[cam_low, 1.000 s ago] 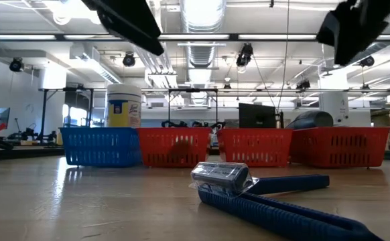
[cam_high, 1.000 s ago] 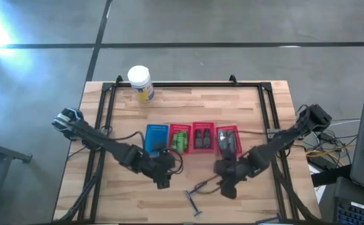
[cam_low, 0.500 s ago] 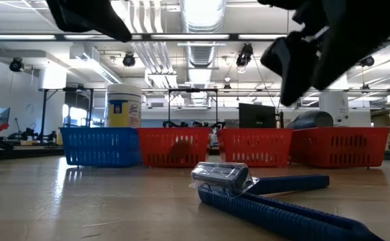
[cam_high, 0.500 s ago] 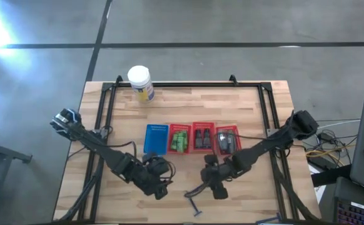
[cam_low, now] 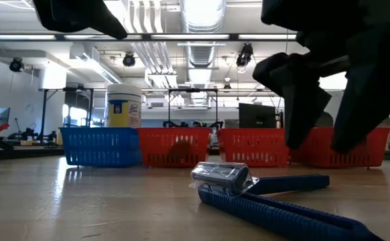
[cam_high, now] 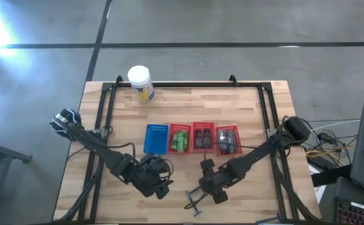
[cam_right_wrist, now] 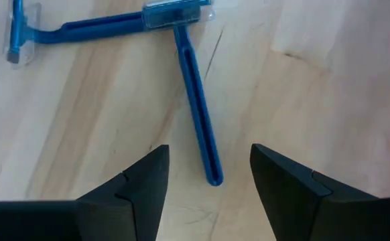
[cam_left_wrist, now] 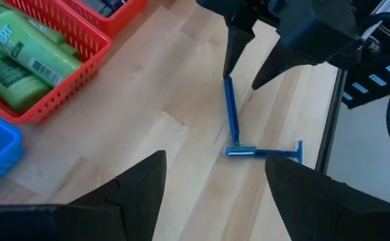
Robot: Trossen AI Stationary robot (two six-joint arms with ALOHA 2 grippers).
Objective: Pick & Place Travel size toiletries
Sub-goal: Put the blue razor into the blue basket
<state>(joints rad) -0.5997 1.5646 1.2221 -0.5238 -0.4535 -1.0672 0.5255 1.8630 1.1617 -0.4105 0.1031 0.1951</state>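
Two blue disposable razors (cam_high: pixel 193 200) lie flat on the wood near the table's near edge, one's head (cam_right_wrist: pixel 171 13) against the other's handle. My right gripper (cam_right_wrist: pixel 208 150) is open and hangs just above them. Its fingers stand on either side of one handle's free end (cam_right_wrist: pixel 212 174) without touching. In the low view its two dark fingers (cam_low: pixel 302 107) hang above and to the right of the razor head (cam_low: pixel 220 177). My left gripper (cam_left_wrist: pixel 214 161) is open and hovers left of the razors, touching nothing. Green bottles (cam_high: pixel 181 140) and grey tubes (cam_high: pixel 202 137) lie in red baskets.
A row of small baskets sits mid-table: a blue one (cam_high: pixel 156 139) and three red ones, the rightmost (cam_high: pixel 227 140) holding dark items. A white jar with a yellow label (cam_high: pixel 140 83) stands at the far left. Black frame rails (cam_high: pixel 101 119) line the table's sides.
My right gripper has moved from beside the rightmost red basket toward the table's left and near edge, and down, until its open fingers straddle a razor handle. My left gripper has drifted from the blue basket toward the near edge. The razors have stayed put.
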